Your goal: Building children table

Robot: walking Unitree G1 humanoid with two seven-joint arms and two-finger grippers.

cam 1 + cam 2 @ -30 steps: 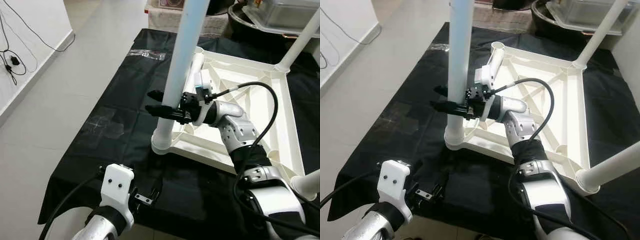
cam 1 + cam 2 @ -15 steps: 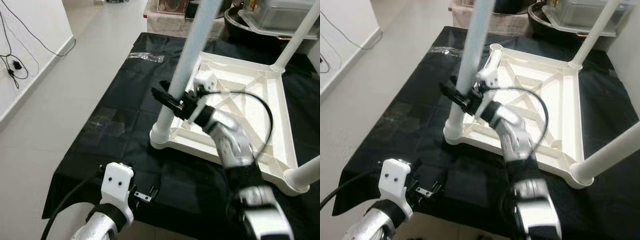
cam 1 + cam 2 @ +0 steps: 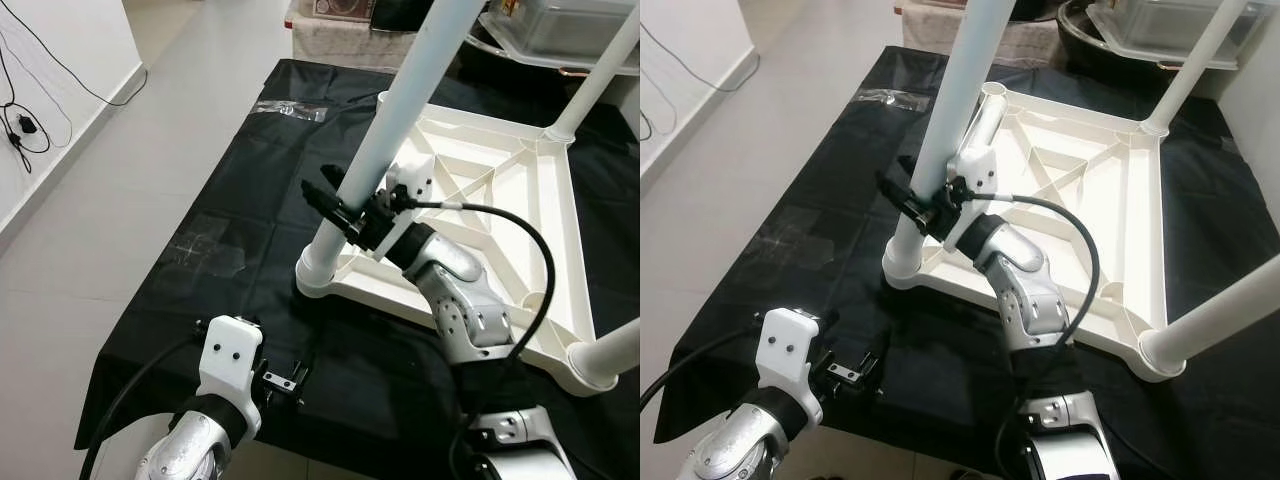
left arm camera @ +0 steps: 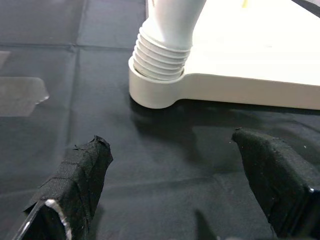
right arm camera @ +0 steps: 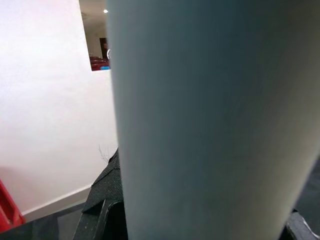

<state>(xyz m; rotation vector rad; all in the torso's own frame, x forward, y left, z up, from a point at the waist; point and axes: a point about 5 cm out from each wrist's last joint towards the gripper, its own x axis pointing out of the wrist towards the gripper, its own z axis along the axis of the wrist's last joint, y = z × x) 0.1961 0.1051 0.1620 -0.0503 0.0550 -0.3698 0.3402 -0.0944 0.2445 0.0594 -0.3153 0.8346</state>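
The white children's table [image 3: 365,288] lies upside down on a black cloth [image 3: 230,190]. A white leg [image 3: 400,110] stands in its near-left corner socket [image 4: 162,55] and leans to the right. My right gripper [image 3: 335,195] is shut on this leg a short way above the socket; up close the leg [image 5: 200,125] sits between its fingers. My left gripper [image 3: 285,375] hovers low over the cloth in front of that corner, open, with its taped fingers [image 4: 75,175] wide apart. Two more legs stand at the far-right corner [image 3: 600,80] and the near-right corner [image 3: 610,355]. The far-left socket [image 3: 385,100] holds no leg.
A clear plastic bag [image 3: 293,110] lies on the cloth's far left part. Tubs and bins [image 3: 560,25] crowd the space behind the table. Light floor [image 3: 120,220] runs along the left, with a wall and cables [image 3: 20,120] beyond it.
The held leg leans further to the right than a second ago, and my right gripper has turned with it. The left gripper stays low in front.
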